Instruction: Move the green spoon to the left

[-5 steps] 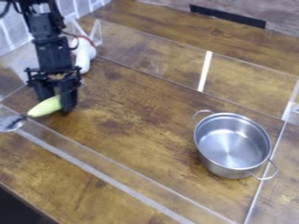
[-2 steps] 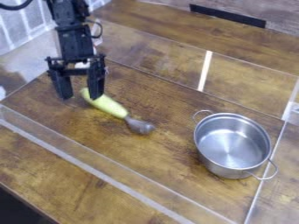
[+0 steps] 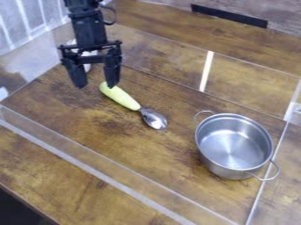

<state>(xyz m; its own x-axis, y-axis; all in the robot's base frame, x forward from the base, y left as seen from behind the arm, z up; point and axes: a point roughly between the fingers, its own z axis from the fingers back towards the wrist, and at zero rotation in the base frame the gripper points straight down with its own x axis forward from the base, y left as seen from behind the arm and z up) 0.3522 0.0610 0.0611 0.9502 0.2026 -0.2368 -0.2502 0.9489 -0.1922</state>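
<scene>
The green spoon (image 3: 120,95) lies flat on the wooden table, its yellow-green handle pointing up-left and its silver bowl (image 3: 154,119) down-right. My gripper (image 3: 95,81) hangs just above and to the left of the handle's end, pointing steeply down. Its two black fingers (image 3: 77,76) are spread wide with nothing between them, and they do not touch the spoon.
A steel pot (image 3: 235,143) with two small handles stands at the right. Clear acrylic walls border the table: one runs diagonally along the front (image 3: 112,176) and an upright panel edge (image 3: 209,72) stands behind the pot.
The gripper has moved right and towards the back and has risen. The spoon, which lay by the gripper at the far left a second ago, now lies further right, free of the fingers.
</scene>
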